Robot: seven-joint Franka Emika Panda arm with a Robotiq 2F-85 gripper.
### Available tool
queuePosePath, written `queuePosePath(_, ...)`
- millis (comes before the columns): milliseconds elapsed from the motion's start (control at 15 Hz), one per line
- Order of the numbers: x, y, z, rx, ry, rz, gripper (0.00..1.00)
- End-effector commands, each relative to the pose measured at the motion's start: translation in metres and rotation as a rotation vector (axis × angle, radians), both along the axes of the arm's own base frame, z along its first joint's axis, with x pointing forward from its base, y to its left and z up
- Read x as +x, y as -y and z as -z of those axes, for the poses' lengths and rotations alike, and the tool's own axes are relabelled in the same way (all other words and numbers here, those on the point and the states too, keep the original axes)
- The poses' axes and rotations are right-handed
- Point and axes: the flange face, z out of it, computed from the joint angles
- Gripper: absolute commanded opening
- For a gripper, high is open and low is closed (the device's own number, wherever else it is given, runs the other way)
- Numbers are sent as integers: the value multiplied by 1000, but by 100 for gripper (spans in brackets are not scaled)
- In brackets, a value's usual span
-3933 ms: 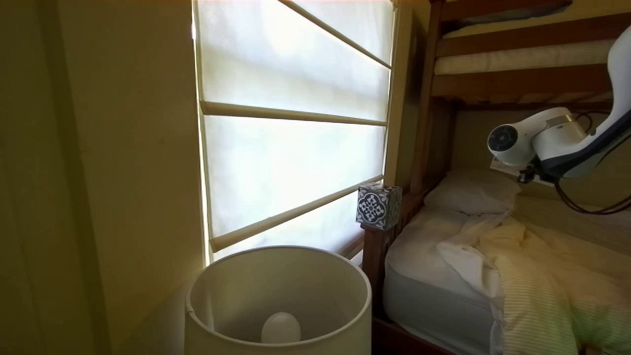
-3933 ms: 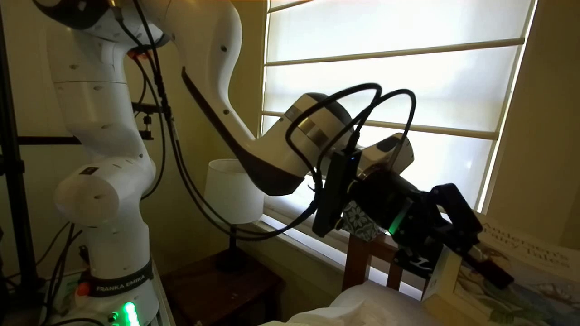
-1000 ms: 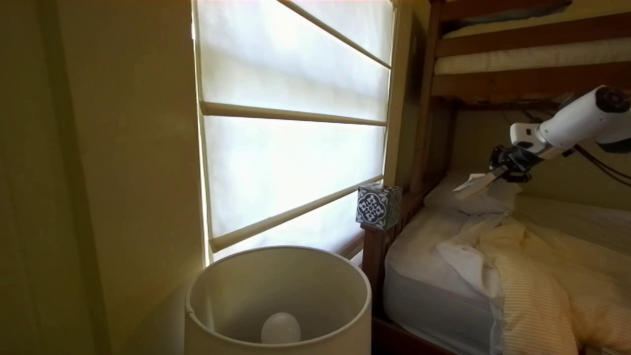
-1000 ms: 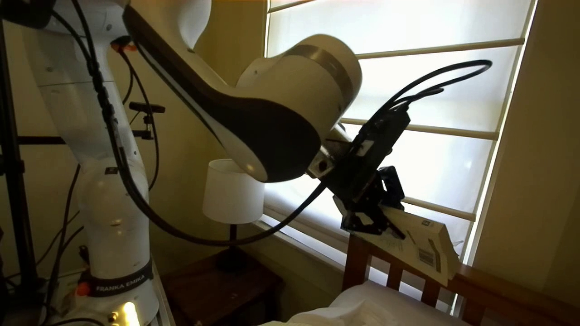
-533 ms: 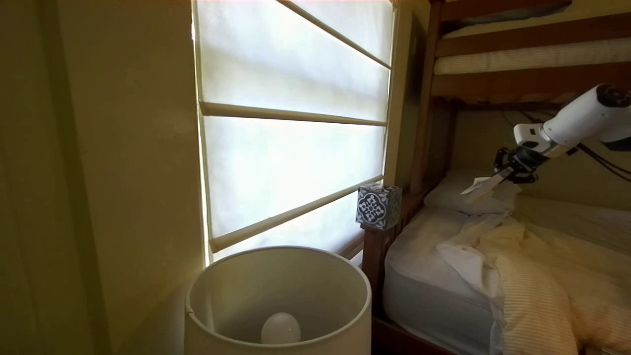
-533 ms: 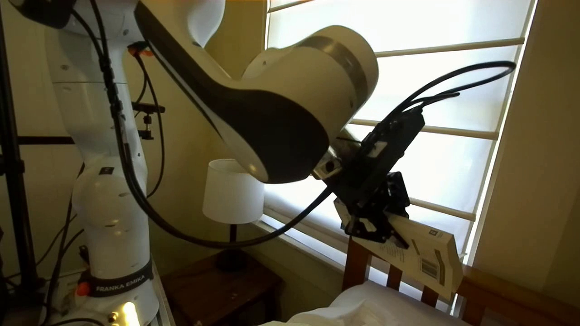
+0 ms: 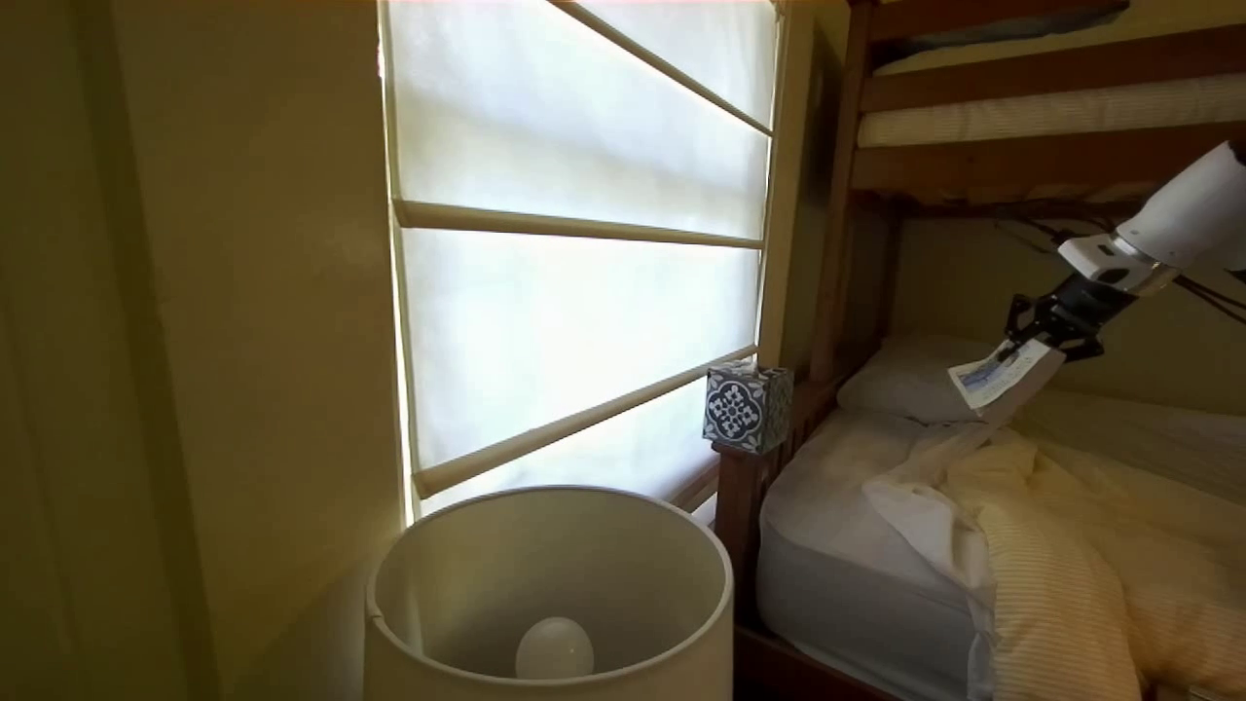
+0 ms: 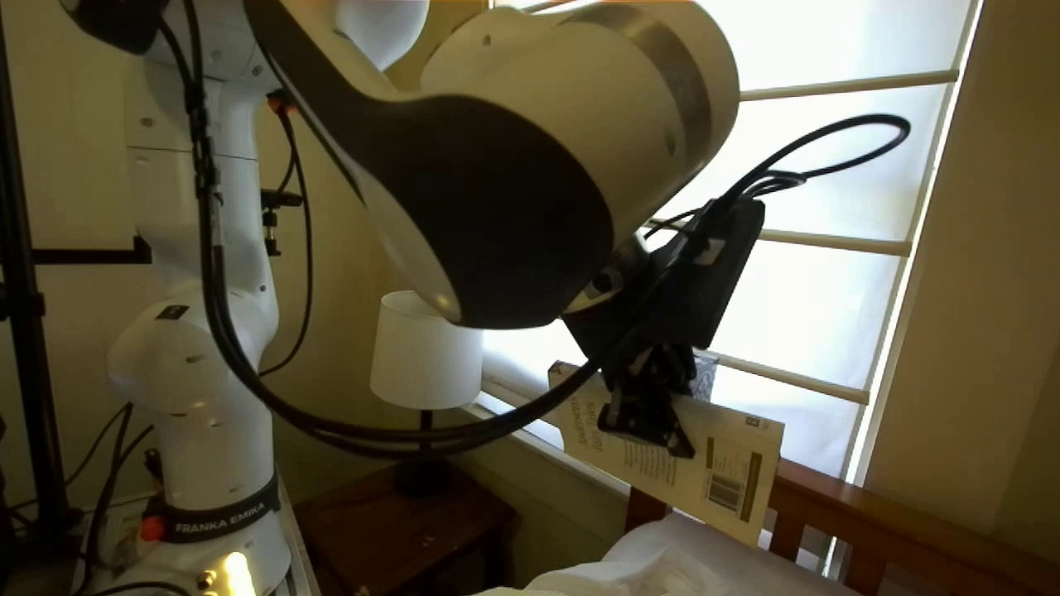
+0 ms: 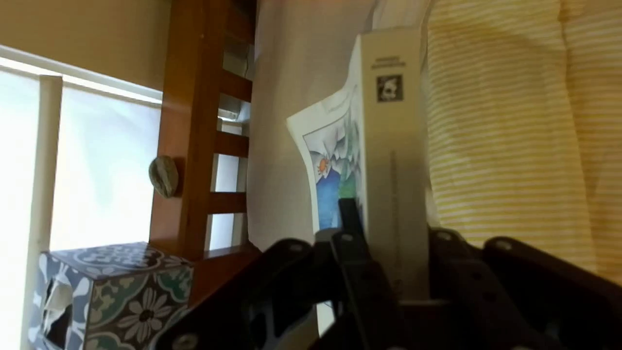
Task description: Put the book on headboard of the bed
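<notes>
Brown wooden table [image 8: 404,530] in an exterior view, top in shade. White-shaded lamp [image 8: 426,368] upright on it, base near far corner.

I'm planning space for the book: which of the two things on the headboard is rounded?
The stone-like oval, partway along the headboard in the wrist view. The other, the patterned box, has flat faces and straight edges.

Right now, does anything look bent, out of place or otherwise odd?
Mildly: in the wrist view, the front cover of the book in the gripper appears to flare outward instead of lying flat. An oval, stone-like object, unclear what, seems to rest on the headboard, an odd spot.
</notes>
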Motion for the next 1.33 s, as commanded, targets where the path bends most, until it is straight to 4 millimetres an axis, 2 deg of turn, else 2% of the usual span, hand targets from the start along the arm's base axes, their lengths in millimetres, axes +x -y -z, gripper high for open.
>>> queuePosePath(0, 4, 24, -29, -47, 45, -78, 6)
queuePosePath(267, 28, 46, -36, 9, 250, 27, 6)
queuePosePath(467, 57, 63, -24, 44, 329, 93, 6)
queuePosePath(600, 82, 81, -14, 82, 361, 173, 6)
queuePosePath(667, 61, 60, -16, 62, 326, 134, 6)
queuePosePath(733, 68, 62, -9, 69, 317, 134, 24)
queuePosePath(867, 71, 61, -2, 79, 305, 129, 24)
queuePosePath(933, 70, 61, -4, 77, 307, 130, 6)
queuePosePath(1267, 127, 81, -8, 44, 430, 251, 6)
